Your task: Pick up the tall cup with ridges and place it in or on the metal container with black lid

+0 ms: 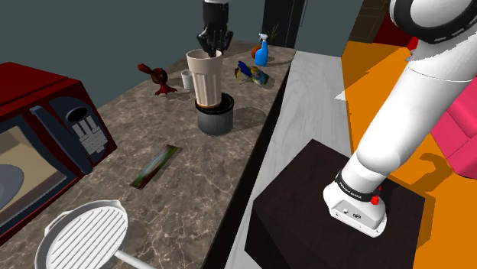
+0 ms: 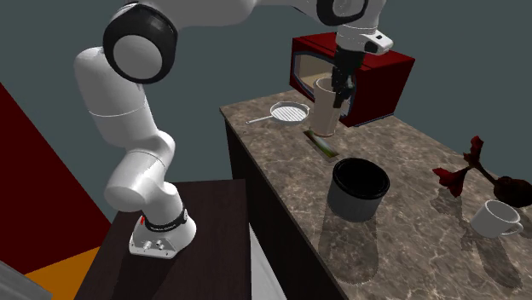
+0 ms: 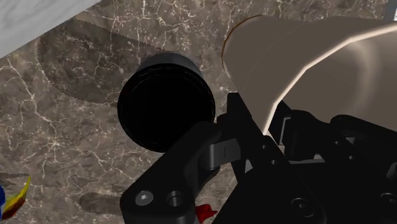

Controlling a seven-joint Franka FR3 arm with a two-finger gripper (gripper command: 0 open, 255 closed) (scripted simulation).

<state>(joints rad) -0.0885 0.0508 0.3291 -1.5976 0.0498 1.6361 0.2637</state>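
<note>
Black two-finger gripper (image 1: pixel 212 50): clamped on the rim of the tall beige ridged cup (image 1: pixel 206 78), which hangs upright in the air above the brown marbled counter (image 1: pixel 145 130). Dark grey round container with black top (image 1: pixel 215 119): at the cup's 6 o'clock in the shoulder view, 5 o'clock in the second exterior view, below it and apart. Status, as judged: pick-up done; final alignment, lowering and release outstanding.

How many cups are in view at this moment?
2. A tall beige cup held by the claw above the counter; a small white mug standing on the counter beside the red figurine. Others might be hidden.
</note>
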